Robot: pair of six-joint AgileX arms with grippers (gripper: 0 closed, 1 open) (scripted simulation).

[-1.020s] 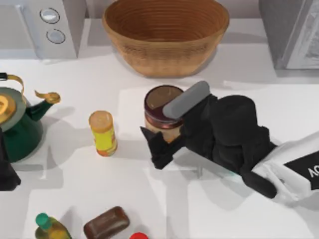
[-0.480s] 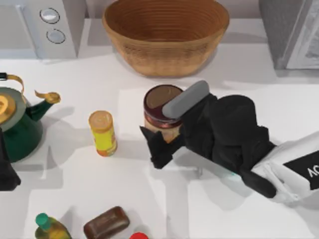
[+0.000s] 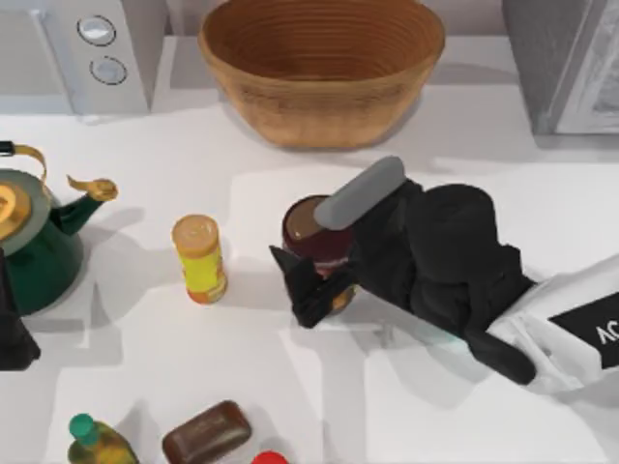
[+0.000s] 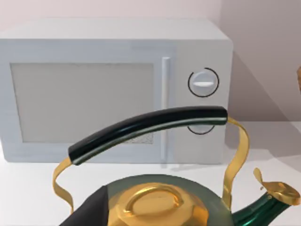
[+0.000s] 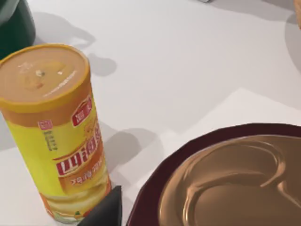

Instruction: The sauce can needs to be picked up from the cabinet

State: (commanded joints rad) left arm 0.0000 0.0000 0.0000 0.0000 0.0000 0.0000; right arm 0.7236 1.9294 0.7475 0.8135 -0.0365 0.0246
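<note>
Our right claw [image 3: 324, 280] sits clamped on the sauce can [image 3: 314, 230] at worktop centre, just beside the yellow canister [image 3: 199, 258]; the can stands on the worktop, not lifted. Our left arm parks by the kettle [image 3: 34, 232].

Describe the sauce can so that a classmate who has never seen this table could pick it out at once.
Start at the big woven basket at the back of the table and come straight toward the front: the sauce can stands there, with the right gripper around it. Unlike the slim yellow canister to its left, it is short and wide, with a flat brown top and a dark maroon band.
</note>
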